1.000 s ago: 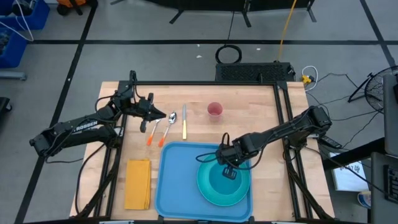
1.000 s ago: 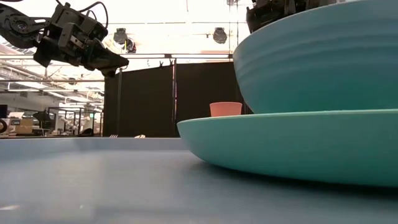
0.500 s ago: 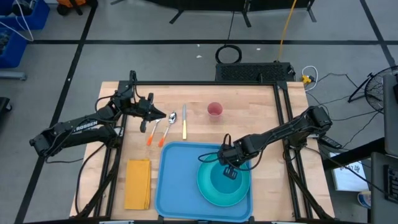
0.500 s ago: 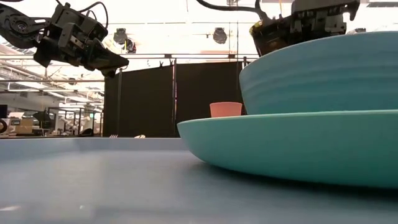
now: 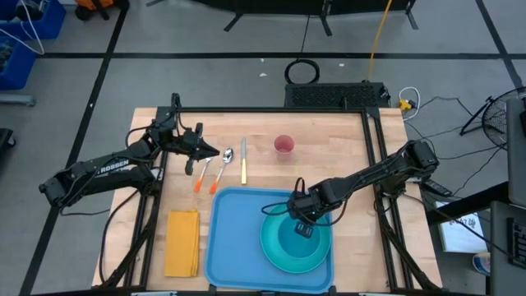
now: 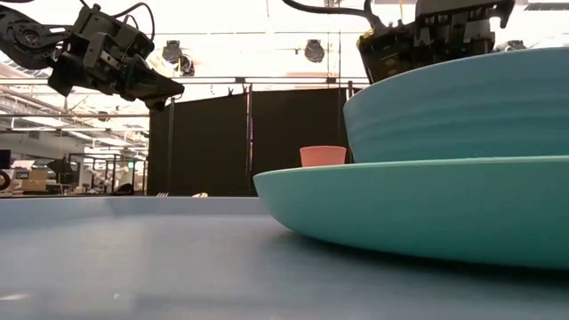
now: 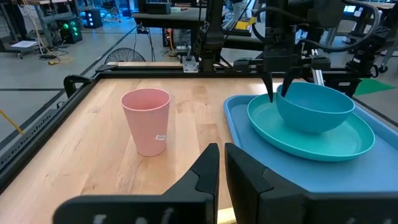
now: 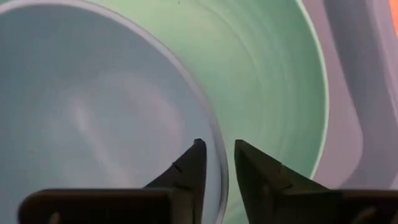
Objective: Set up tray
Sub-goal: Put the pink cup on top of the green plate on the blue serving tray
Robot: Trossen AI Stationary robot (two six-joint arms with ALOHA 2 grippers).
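The blue tray [image 5: 234, 238] lies at the table's near edge and carries a teal plate [image 5: 275, 251] with a teal bowl [image 5: 289, 240] standing in it. My right gripper [image 8: 217, 146] points down at the bowl's far rim [image 8: 216, 163] and is open. One finger is inside the bowl and one outside, with a thin gap on each side of the rim. The same stance shows in the left wrist view [image 7: 280, 92]. My left gripper [image 5: 215, 154] hangs shut above the cutlery at the far left.
A pink cup [image 5: 284, 145] stands upright beyond the tray. A fork [image 5: 203, 174], a spoon [image 5: 223, 168] and a knife [image 5: 243, 163] lie on the wood to its left. A folded yellow napkin [image 5: 182, 242] lies left of the tray.
My right gripper has come down a little with the bowl. In the low view the bowl's rim now stands lower, the bowl sits down in the plate, and the gripper shows above it.
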